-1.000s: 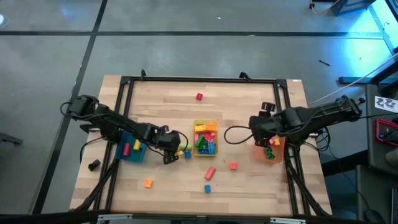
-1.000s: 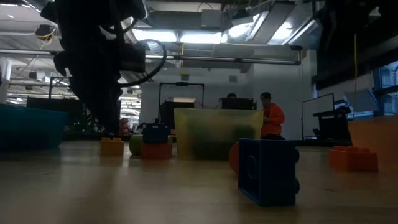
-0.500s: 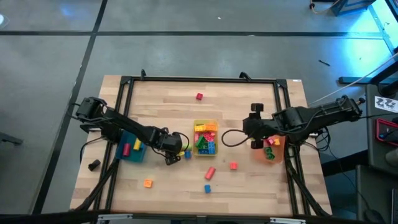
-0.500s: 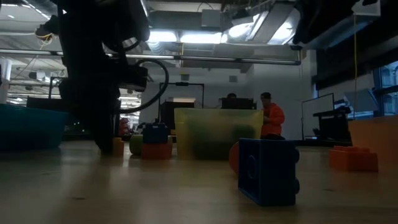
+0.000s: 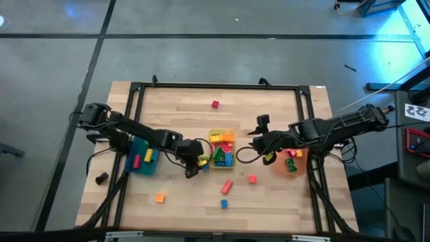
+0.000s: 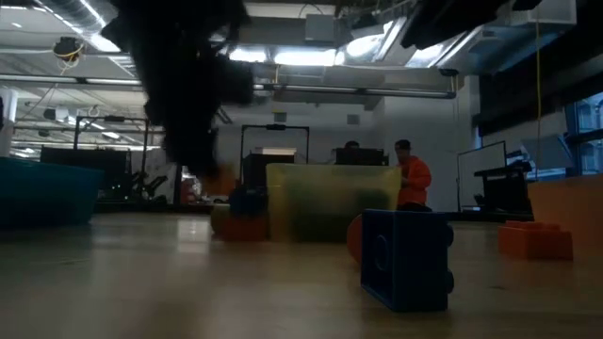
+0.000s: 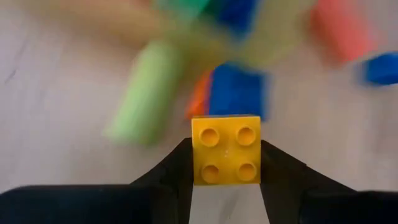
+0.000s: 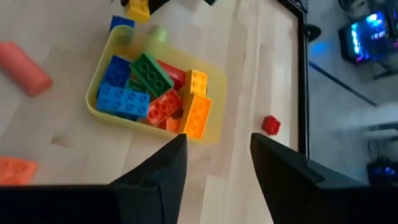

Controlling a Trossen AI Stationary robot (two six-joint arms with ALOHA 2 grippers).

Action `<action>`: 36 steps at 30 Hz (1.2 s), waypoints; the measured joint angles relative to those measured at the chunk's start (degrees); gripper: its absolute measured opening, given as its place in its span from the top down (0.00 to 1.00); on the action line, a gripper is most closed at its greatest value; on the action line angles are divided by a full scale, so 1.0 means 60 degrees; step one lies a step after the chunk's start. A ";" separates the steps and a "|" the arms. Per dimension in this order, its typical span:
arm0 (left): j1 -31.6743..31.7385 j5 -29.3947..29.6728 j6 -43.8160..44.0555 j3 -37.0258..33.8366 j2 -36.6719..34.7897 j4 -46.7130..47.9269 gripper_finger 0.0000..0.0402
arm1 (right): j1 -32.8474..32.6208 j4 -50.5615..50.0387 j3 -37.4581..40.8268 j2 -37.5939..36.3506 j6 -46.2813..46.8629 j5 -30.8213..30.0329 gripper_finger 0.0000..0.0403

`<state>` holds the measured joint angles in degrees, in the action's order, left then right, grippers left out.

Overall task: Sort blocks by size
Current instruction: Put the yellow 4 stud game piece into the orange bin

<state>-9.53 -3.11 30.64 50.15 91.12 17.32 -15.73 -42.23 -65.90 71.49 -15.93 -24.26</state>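
Now left gripper (image 7: 225, 186) jaws clamp yellow block (image 7: 226, 149) — earlier open; right gripper (image 8: 214, 158) jaws apart, empty.

table (image 5: 181, 111): pale matt wood planks | yellow brick (image 7: 226, 150): glossy studded plastic | yellow bin (image 8: 214, 127): translucent plastic

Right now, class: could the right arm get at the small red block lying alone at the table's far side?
Probably yes. The right tool is empty and open, and bare wood lies between it and the red block.
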 joint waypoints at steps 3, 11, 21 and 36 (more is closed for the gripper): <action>0.0284 -0.0773 -0.0375 0.0194 -0.0354 -0.0655 0.69 | 0.0000 0.0370 0.0002 0.0244 -0.0461 0.0271 0.55; 0.1003 -0.1812 -0.0675 0.0430 -0.1311 -0.1774 0.69 | 0.0000 0.1482 0.0002 0.1006 -0.1999 0.1563 0.55; 0.1539 -0.2961 -0.0756 0.0430 -0.1353 -0.3981 0.67 | 0.0000 0.4675 0.0002 0.1887 -0.4976 0.1681 0.55; 0.1524 -0.2988 -0.2029 0.0426 -0.1353 -0.4886 0.68 | 0.1012 0.6025 0.0002 0.2020 -0.5352 0.4656 0.55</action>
<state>-0.38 -21.04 18.46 52.71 83.00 -11.99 -9.65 -6.07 -65.89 83.61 -48.04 3.67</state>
